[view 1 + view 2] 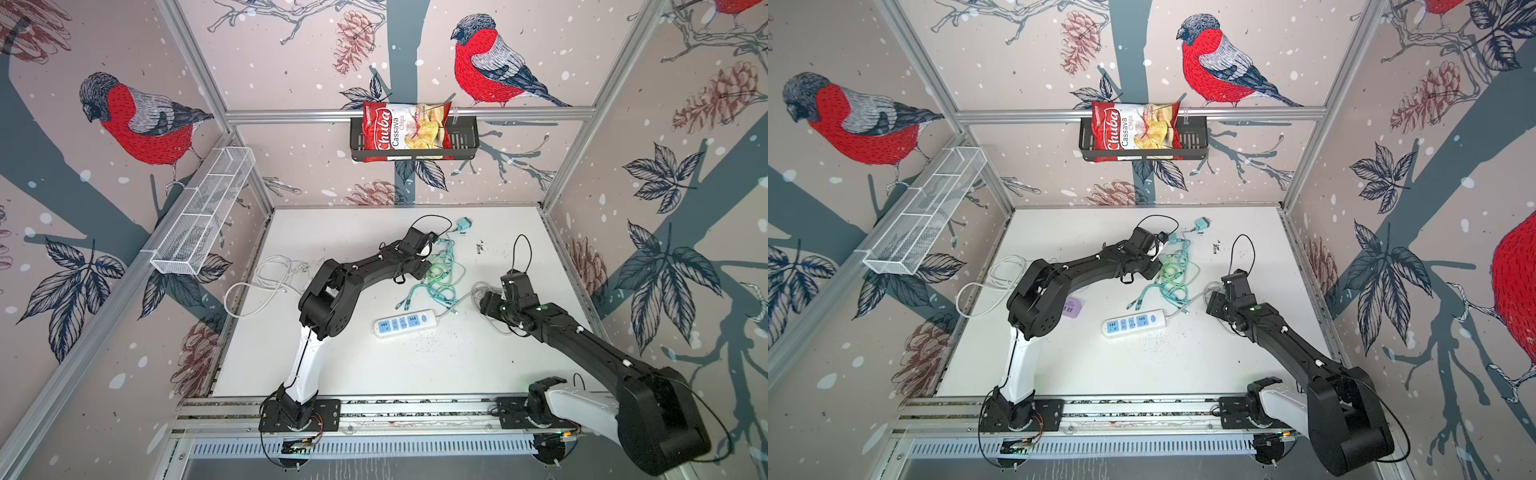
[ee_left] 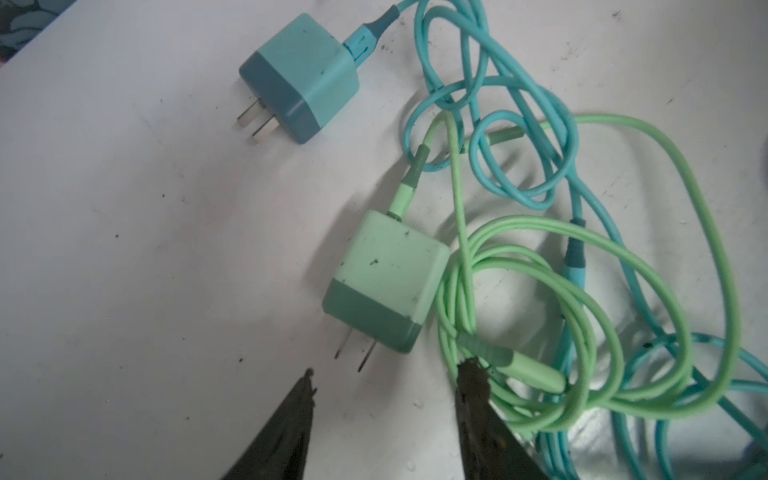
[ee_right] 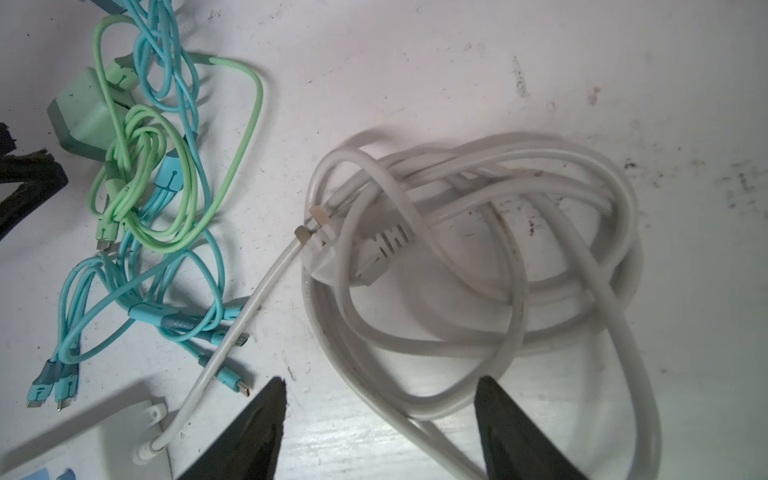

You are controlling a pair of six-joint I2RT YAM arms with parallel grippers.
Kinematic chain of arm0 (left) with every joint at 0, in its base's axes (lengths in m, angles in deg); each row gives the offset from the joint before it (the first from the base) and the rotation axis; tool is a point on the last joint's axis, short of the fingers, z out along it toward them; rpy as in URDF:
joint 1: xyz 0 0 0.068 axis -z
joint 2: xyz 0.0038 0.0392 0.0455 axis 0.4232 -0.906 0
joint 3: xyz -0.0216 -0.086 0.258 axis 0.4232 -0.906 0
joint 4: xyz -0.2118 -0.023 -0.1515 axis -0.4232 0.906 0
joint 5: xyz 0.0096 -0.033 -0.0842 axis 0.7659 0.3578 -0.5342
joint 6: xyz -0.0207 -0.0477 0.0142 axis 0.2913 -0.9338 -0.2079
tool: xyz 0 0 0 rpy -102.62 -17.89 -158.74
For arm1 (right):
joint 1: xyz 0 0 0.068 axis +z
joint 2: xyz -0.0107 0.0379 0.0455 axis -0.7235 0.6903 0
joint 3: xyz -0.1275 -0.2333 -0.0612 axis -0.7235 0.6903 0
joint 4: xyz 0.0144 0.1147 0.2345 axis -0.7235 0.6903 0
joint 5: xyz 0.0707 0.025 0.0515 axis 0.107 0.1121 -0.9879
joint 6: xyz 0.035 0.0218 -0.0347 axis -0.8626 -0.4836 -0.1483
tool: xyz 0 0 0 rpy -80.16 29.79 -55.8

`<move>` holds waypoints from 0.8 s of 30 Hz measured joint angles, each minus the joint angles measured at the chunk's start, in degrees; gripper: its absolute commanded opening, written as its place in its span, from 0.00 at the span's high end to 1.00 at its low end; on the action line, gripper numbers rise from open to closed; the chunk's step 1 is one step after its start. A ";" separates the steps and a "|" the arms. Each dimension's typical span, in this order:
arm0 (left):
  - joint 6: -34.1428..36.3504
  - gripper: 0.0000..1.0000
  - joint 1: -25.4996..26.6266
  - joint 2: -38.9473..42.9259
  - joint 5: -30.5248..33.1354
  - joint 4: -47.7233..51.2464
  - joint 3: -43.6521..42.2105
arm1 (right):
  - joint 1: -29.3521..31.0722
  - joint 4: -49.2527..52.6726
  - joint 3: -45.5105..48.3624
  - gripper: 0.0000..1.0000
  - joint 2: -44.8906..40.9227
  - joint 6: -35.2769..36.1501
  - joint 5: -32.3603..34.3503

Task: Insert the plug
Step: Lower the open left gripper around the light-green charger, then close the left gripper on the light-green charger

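The green plug [image 2: 382, 278] lies on the table [image 2: 145, 249] just ahead of the left gripper [image 2: 389, 370], prongs pointing between its wide, empty jaws. The right gripper [image 3: 380, 386], spread wider and empty, hangs over a coiled white cord [image 3: 365, 253].

Red chip bag [image 1: 406, 131] in wall basket: "Chuba Cassava Chips".

Green plug [image 2: 384, 282] flat, unplugged
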 measured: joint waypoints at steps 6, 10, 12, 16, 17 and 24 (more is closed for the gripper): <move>3.69 0.45 0.02 -2.54 0.57 0.07 2.93 | 0.00 -0.02 0.00 0.27 0.00 0.07 -0.04; 6.40 0.44 0.02 -4.00 0.59 0.09 4.46 | 0.00 0.00 0.00 0.27 -0.09 0.20 -0.42; 7.50 0.44 0.00 -4.37 0.55 0.09 4.94 | 0.00 0.00 0.00 0.27 -0.20 0.20 -0.48; 8.85 0.44 -0.20 -4.96 0.37 0.04 5.81 | 0.00 0.00 0.00 0.27 -0.31 0.22 -0.76; 8.96 0.45 -0.26 -5.16 0.37 0.02 6.05 | 0.00 -0.02 0.00 0.27 -0.31 0.22 -0.83; 10.43 0.51 -0.63 -7.37 0.07 1.33 8.17 | 0.00 -0.02 0.02 0.27 -0.31 0.22 -0.83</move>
